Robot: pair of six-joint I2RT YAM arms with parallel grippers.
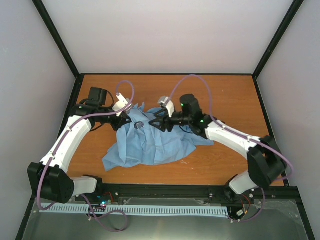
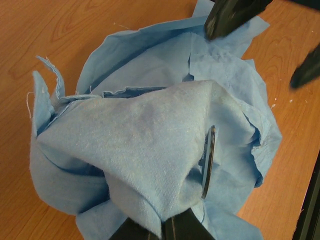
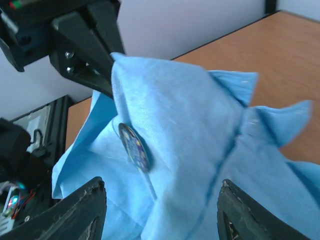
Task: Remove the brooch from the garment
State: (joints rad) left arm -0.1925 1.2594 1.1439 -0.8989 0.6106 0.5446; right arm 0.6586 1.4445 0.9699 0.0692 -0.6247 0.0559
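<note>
From above, the garment [image 1: 150,145] lies crumpled at the centre of the orange table [image 1: 225,100], with both arms reaching in over its upper edge. The left gripper [image 1: 121,119] sits at the cloth's upper left and the right gripper [image 1: 154,122] faces it from the right. The brooch [image 1: 139,124] is a tiny dark dot between them, too small here to read in any detail.

In the left wrist view, the left gripper's fingers [image 2: 150,231] at the bottom edge are clenched on a fold of the shirt, which rises as a peak through the middle of the frame. The brooch [image 2: 209,162] appears edge-on at centre right as a thin dark sliver. Its fastening is hidden behind the cloth.

In the right wrist view, the brooch [image 3: 134,147] stands at centre left on the raised fold, its face angled away. The right gripper's fingers [image 3: 80,210] are spread wide at the lower corners and hold nothing.

The shirt looks thin, limp and light, so it will likely follow any pull unless it is pinned. The disc looks small, rigid and possibly slick, and gripping across its rim seems best. How it attaches cannot be made out.
</note>
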